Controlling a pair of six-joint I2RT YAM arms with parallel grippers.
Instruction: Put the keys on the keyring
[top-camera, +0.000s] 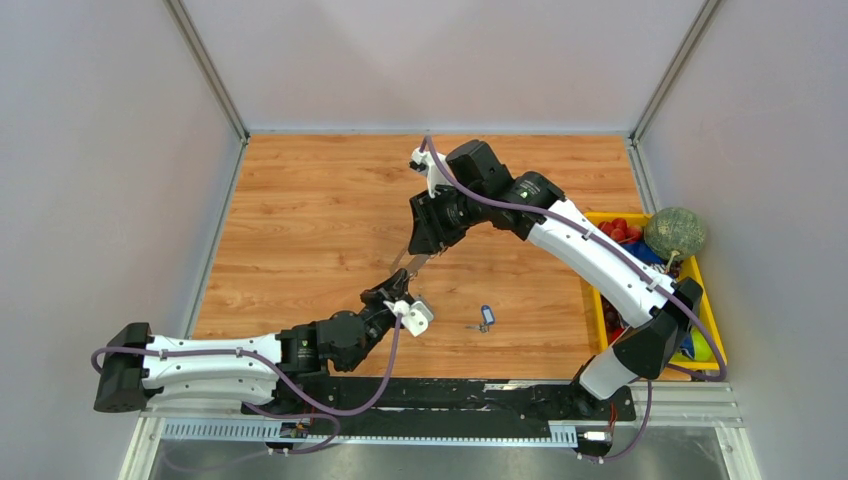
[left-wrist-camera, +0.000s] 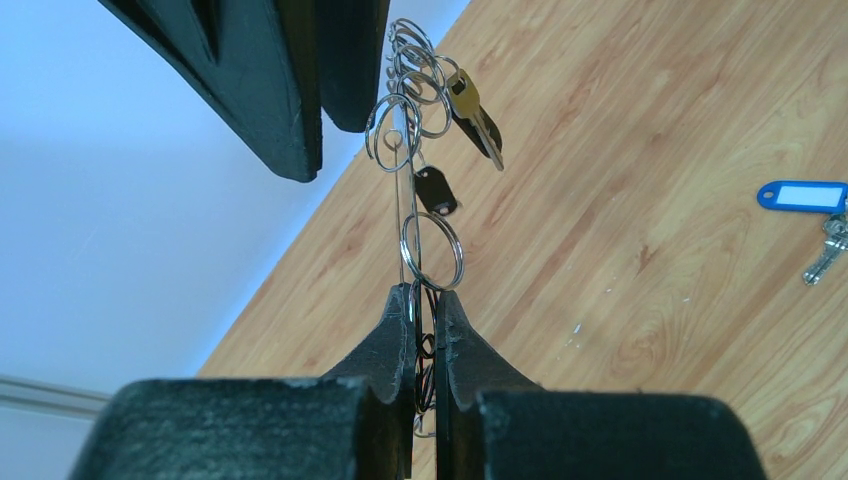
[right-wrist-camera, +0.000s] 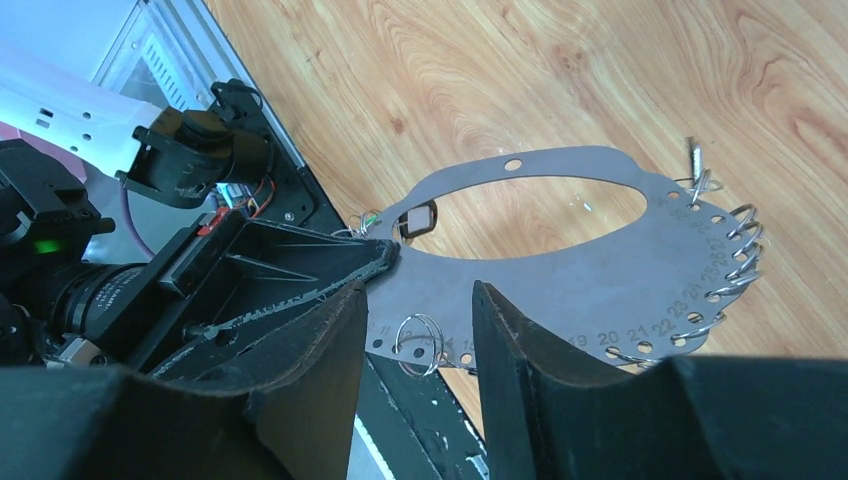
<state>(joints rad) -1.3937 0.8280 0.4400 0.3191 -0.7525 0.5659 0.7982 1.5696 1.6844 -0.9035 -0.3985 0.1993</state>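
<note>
The keyring (right-wrist-camera: 600, 260) is a flat silvery plate with a large oval opening, numbered edge holes and several small split rings. My left gripper (left-wrist-camera: 425, 295) is shut on its edge and holds it above the table; the plate shows edge-on (left-wrist-camera: 403, 230). A brass dark-headed key (left-wrist-camera: 475, 110) and a small dark key (left-wrist-camera: 435, 190) tag hang from its rings. My right gripper (right-wrist-camera: 418, 300) is open, its fingers astride the plate's lower edge with one split ring (right-wrist-camera: 420, 338) between them. The blue-tagged key (top-camera: 486, 317) lies on the table, also in the left wrist view (left-wrist-camera: 805, 195). No green tag shows clearly.
A yellow bin (top-camera: 712, 320) with fruit and a green melon (top-camera: 675, 232) stands at the right edge. Grey walls close the wooden table (top-camera: 300, 220) on three sides. A black rail (top-camera: 450, 395) runs along the front.
</note>
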